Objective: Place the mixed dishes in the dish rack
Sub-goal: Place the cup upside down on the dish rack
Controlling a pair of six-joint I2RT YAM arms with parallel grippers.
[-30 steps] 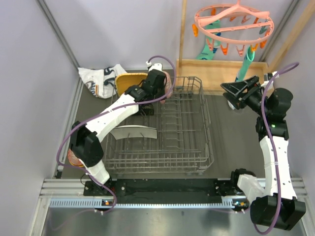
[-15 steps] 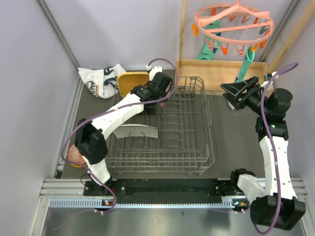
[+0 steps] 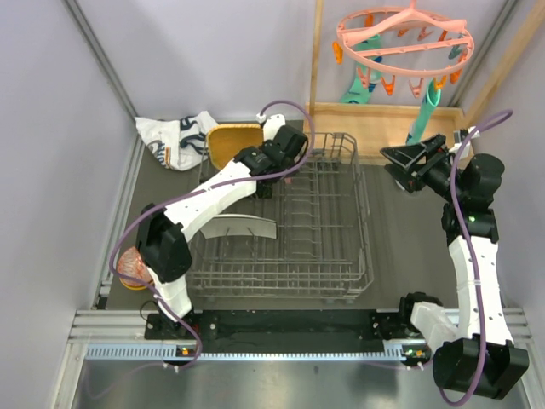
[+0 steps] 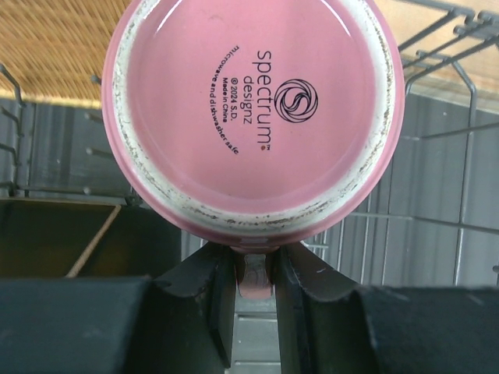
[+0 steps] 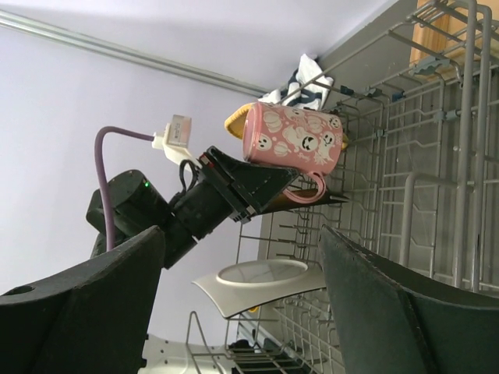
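The pink cup hangs base toward the left wrist camera, and my left gripper is shut on its handle. From the right wrist view the cup lies on its side, over the back left part of the dish rack. A pale plate stands on edge among the rack's left prongs. The yellow plate leans behind the rack's back left corner. An orange bowl peeks out beside the left arm. My right gripper hangs open to the right of the rack, holding nothing.
A white printed cloth lies at the back left. A light wooden tray stands behind the rack, with a pink peg hanger and teal socks above it. Walls close in on both sides.
My left arm has turned the pink cup a little, uncovering more of the yellow plate. The right arm has stayed still.
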